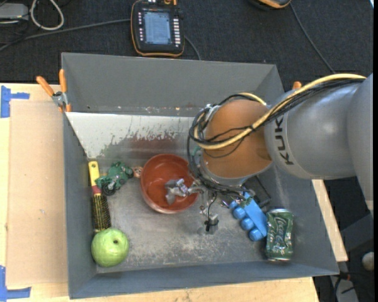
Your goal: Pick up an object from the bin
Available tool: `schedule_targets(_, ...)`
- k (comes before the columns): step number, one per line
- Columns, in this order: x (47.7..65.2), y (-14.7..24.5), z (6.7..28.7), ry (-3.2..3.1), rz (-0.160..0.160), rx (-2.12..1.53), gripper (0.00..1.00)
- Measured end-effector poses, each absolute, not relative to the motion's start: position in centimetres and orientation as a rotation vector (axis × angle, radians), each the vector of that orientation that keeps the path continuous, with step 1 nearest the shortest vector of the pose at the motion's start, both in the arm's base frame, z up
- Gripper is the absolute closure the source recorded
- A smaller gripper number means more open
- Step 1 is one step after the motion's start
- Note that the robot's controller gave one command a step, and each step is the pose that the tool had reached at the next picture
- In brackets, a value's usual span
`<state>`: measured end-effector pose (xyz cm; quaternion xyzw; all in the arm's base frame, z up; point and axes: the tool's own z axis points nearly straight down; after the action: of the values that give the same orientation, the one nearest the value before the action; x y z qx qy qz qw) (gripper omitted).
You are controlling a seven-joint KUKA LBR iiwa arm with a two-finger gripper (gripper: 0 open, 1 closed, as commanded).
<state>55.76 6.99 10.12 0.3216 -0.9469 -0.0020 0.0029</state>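
Partly hidden under orange wrist cover (236,137), claw (208,222) beside red bowl (157,178); opening impossible to tell.

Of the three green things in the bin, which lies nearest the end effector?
The dented green can, right of the end effector; the apple and green toy lie far left.

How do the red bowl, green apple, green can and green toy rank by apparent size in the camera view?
Red bowl; then green apple and green can, about alike; green toy smallest.
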Motion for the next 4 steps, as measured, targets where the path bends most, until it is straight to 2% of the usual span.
schedule_targets(1, 58.3, 7.1, 7.5, -3.127, -0.003, 0.302, 0.00)
schedule_targets(2, 58.6, 11.1, 7.5, -2.817, -0.002, 1.424, 1.00)
schedule_targets(3, 58.5, 11.3, 7.5, -2.816, -0.004, 1.425, 1.00)
schedule_targets(4, 58.4, 11.5, 10.1, -2.816, -0.007, 1.423, 1.00)
